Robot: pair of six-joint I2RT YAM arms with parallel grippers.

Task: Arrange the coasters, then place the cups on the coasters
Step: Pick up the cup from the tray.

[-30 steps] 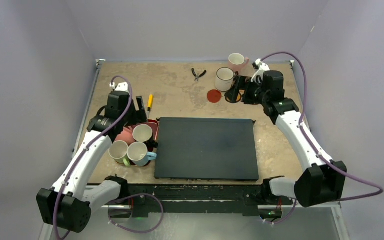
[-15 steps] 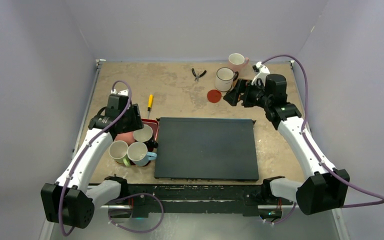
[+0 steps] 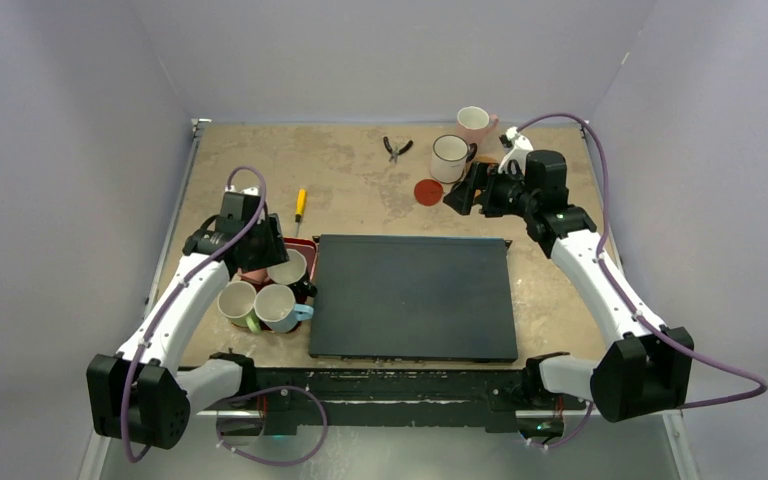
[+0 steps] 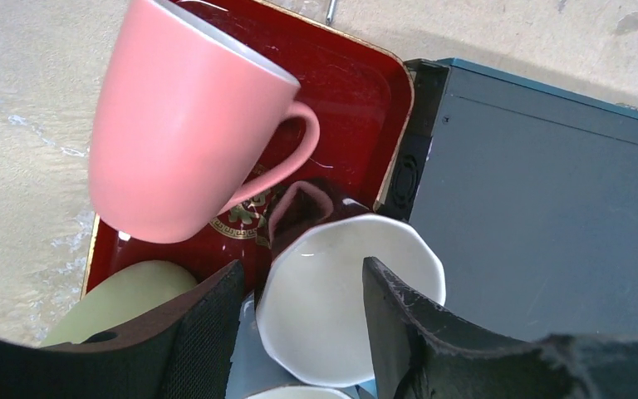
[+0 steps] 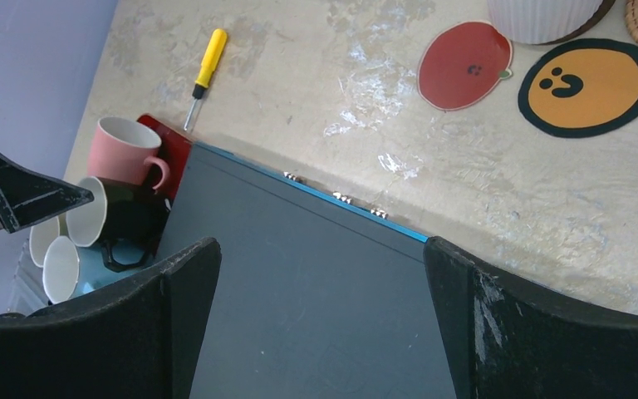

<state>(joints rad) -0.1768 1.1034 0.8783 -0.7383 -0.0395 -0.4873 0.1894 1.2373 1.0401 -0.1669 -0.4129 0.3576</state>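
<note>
The right gripper (image 5: 320, 320) is hovering wide-spread and empty near the black box's (image 3: 415, 295) far edge. The red coaster (image 5: 463, 66) is lying flat on the surface just beyond, so a low, shallow pinch at its rim probably suits. The left gripper (image 4: 301, 278) is hanging half-spread over the black cup (image 5: 133, 218) in the crowded red tray (image 4: 357, 75). It is not gripping anything yet. The box is offering the open room.

A salmon pink cup (image 4: 179, 125) occupies the red tray (image 4: 357, 91).
</note>
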